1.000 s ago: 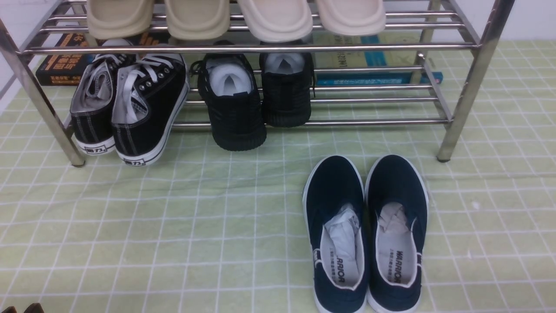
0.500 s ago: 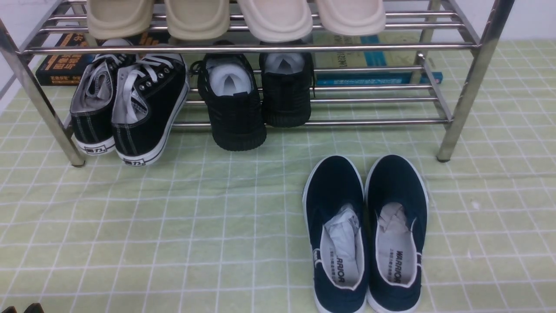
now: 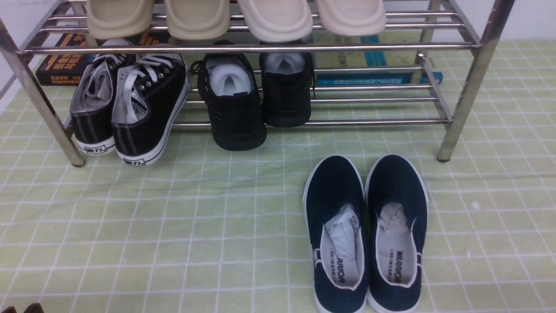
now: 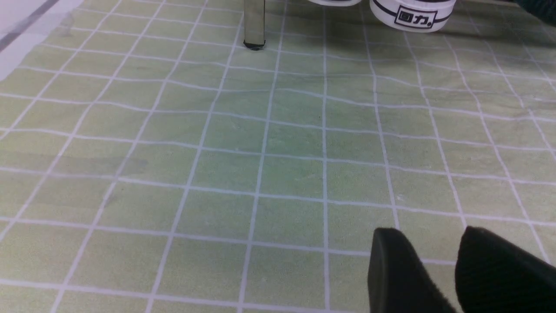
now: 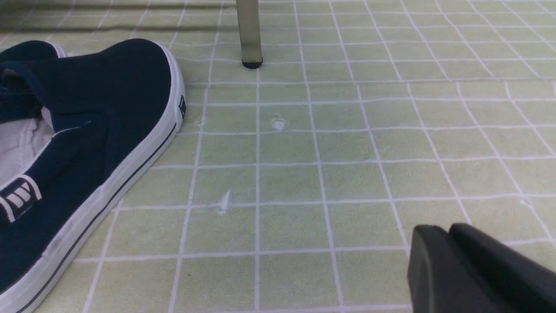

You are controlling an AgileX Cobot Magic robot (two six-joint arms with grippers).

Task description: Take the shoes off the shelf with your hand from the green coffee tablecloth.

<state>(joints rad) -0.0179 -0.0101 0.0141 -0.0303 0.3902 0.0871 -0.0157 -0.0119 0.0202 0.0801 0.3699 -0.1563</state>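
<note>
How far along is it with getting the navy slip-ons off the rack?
It looks done: the navy shoes sit side by side on the green tablecloth, in front of the shelf. Nothing is in hand: the left gripper is open and the right gripper shut, both empty. Nothing appears left.

Plain white wall [image 3: 534, 19] behind
</note>
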